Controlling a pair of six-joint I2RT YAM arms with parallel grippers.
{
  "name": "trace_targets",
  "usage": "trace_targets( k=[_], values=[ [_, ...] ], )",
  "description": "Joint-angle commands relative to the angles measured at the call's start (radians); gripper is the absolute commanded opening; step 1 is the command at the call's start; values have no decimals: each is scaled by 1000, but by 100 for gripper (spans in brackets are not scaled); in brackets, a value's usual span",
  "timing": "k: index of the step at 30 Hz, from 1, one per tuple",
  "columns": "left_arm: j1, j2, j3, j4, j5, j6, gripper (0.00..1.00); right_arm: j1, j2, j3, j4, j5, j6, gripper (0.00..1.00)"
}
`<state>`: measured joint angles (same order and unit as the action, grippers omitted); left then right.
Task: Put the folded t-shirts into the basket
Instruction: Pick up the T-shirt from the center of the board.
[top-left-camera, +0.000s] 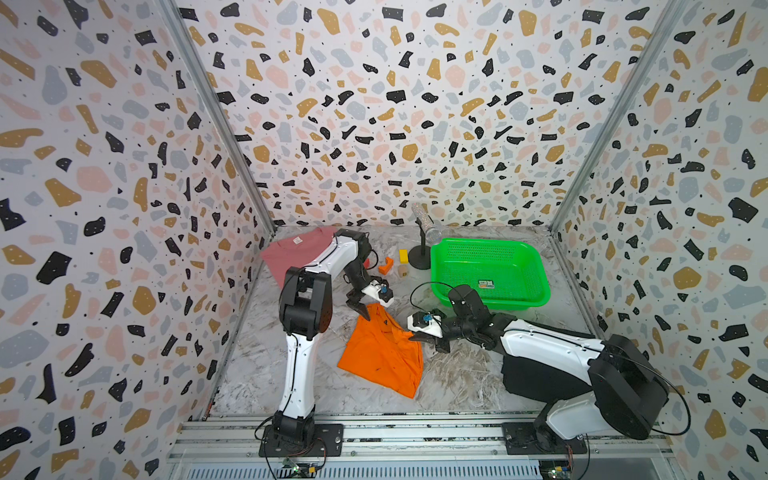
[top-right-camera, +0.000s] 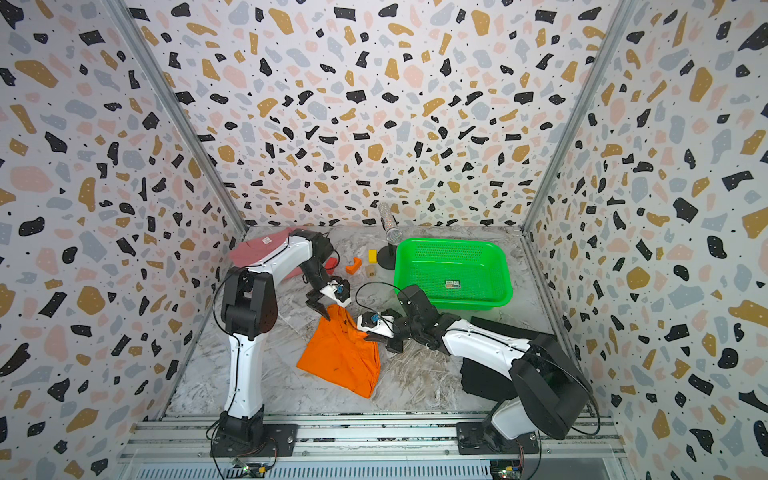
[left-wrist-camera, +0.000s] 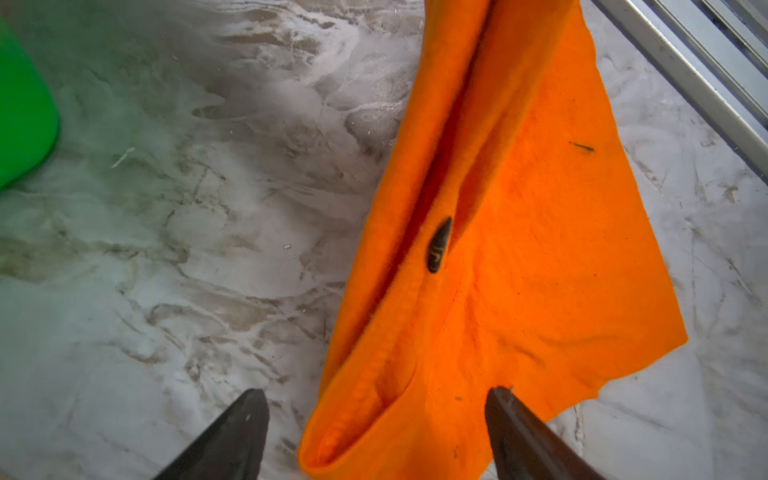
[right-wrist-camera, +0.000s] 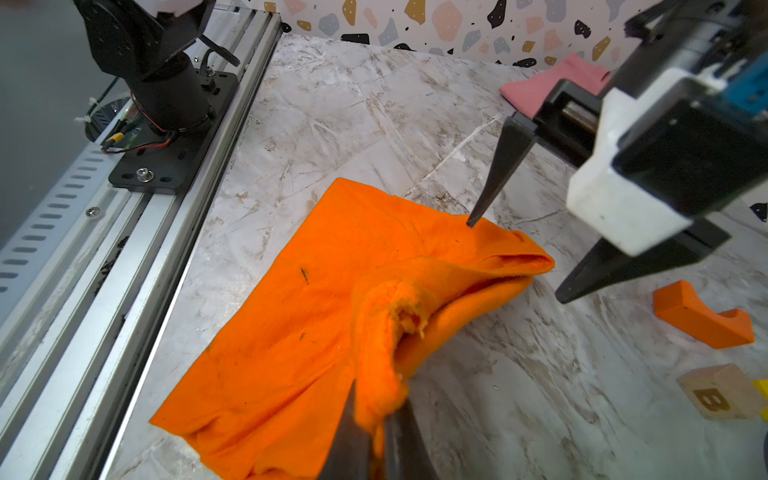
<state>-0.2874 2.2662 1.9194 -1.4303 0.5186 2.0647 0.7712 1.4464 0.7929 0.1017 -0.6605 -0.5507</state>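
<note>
Handling: the orange shirt (top-left-camera: 382, 357) seems soft, light and limp. I judge it will sag and unfold if lifted by one point, so two far corners are better.
Look: bright orange, rumpled, one side bunched.
Place: middle of the bench (top-left-camera: 457, 374), towards the front edge, apart from the green basket (top-left-camera: 490, 243) in the far right corner.
Right pincer (right-wrist-camera: 376, 415): closed on a bunched fold.
Left pincer (top-left-camera: 359, 306): open, astride the far corner.
</note>
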Motion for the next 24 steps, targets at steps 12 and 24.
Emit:
trace_targets(
  k=[12,24],
  values=[
    [-56,147,143,-184,-167,105,79,15,-35,31,-20,-13,-22,0],
    [-51,166,168,-180,-298,49,35,16,-56,28,-51,-2,-18,0]
  ],
)
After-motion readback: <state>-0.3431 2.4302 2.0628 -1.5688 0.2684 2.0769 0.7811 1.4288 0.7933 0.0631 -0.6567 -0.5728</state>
